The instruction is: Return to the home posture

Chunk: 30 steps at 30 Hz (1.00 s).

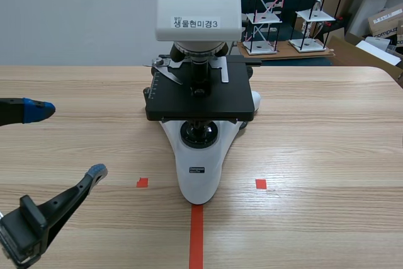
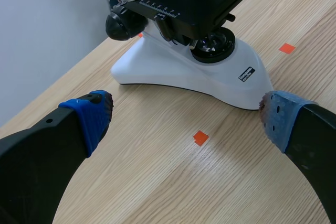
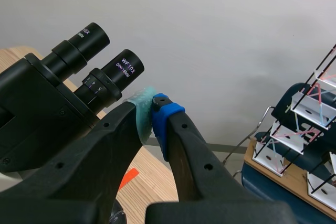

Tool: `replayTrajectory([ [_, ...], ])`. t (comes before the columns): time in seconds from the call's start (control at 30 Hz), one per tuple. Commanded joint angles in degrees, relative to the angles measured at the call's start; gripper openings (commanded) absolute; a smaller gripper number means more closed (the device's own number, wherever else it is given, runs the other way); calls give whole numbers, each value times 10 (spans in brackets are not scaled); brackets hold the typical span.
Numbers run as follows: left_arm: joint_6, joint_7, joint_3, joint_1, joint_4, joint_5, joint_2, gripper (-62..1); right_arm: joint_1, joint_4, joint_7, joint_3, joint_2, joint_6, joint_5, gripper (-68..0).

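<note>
A white and black microscope [image 1: 198, 168] stands at the middle of the table, its stage [image 1: 200, 96] above the base. To its left my left gripper [image 1: 68, 141] is open and holds nothing. In the left wrist view the microscope base [image 2: 173, 69] lies ahead of my left gripper [image 2: 186, 116], whose blue pads are wide apart. My right gripper [image 3: 153, 116] is shut on nothing, raised just beside the two black eyepieces [image 3: 123, 69]. The right arm does not show in the scene view.
Orange-red tape squares [image 1: 142, 183] and a tape line [image 1: 196, 237] mark the table near the front. Beyond the far edge at the right stand small white shelf models [image 1: 315, 14] and cardboard boxes [image 1: 385, 20]. A grey wall [image 3: 210, 35] is behind.
</note>
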Motion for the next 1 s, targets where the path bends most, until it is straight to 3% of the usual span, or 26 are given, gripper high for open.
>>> replayTrajectory([
  [0.0,3,-8,0,3,2,-4,3,-19,10,2,11,1,6,-2,4,-671],
  [0.73,3,-8,0,3,2,-4,3,-19,9,2,25,1,6,-2,-12,-671],
  [0.97,3,-8,0,3,2,-4,3,-19,-37,2,53,1,10,-8,-39,-671],
])
